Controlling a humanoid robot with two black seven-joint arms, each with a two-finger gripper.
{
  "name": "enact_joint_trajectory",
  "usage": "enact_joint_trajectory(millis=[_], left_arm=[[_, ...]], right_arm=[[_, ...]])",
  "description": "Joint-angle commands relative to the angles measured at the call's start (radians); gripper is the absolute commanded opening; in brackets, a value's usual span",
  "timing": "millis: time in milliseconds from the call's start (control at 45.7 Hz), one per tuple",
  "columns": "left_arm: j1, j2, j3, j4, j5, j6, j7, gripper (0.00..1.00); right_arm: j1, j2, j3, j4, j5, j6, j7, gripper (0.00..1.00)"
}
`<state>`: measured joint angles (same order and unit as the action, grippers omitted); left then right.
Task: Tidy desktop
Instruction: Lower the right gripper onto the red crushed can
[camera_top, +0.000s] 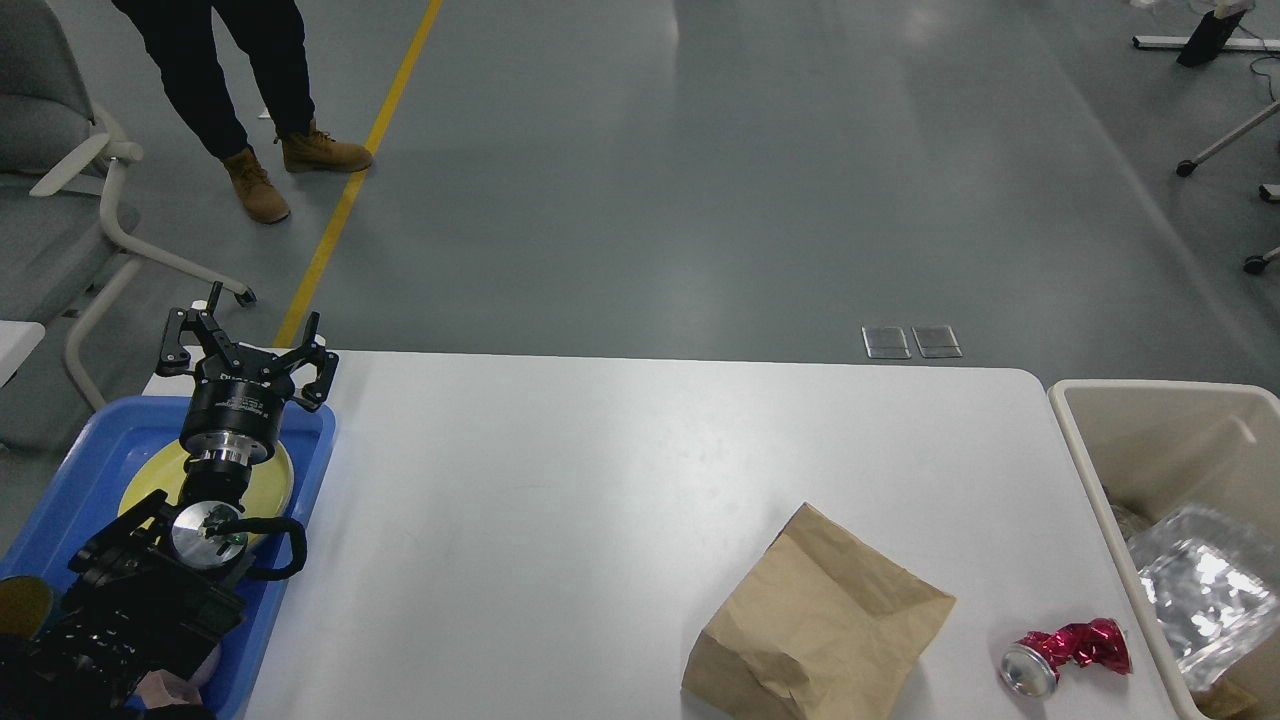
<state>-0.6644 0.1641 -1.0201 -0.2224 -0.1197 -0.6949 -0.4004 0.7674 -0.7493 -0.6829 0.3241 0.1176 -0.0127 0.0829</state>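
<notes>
The white desktop (600, 480) fills the middle of the head view. A crumpled brown paper bag (815, 625) lies near its front right. A crushed red can (1065, 653) lies to the right of the bag, near the desktop's right edge. A clear crumpled plastic container (1205, 590) lies inside the beige bin (1150, 400) at the right. My left gripper (245, 345) is open and empty above the far end of the blue tray (90, 450). My right gripper is out of view.
A yellow plate (275, 480) lies in the blue tray under my left arm. A person in brown boots (255, 185) stands on the floor at the back left, beside a grey chair (60, 190).
</notes>
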Motion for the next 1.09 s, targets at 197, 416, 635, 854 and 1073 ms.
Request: enact_joint_trajectory(millis=[197,416,635,854,1073], left_arm=[[0.0,0.0,0.0,0.0,0.0,0.0,0.0,0.96],[0.0,0.0,0.0,0.0,0.0,0.0,0.0,0.96],[0.0,0.0,0.0,0.0,0.0,0.0,0.0,0.96],[0.0,0.0,0.0,0.0,0.0,0.0,0.0,0.96],[0.0,0.0,0.0,0.0,0.0,0.0,0.0,0.96]], right_arm=[[0.283,0.004,-0.114,0.246,-0.052,0.036,0.002,0.92],[0.722,0.102,-0.495,0.521,-0.064,0.079,0.002,0.92],[1.067,0.26,-0.71,0.82,-0.056,0.23,0.0,0.93],[1.283,0.412,-0.736,0.892,-0.053,0.641,0.006,1.0],[1.319,0.426,-0.722,0.888,-0.055,0.803,0.003,1.0]])
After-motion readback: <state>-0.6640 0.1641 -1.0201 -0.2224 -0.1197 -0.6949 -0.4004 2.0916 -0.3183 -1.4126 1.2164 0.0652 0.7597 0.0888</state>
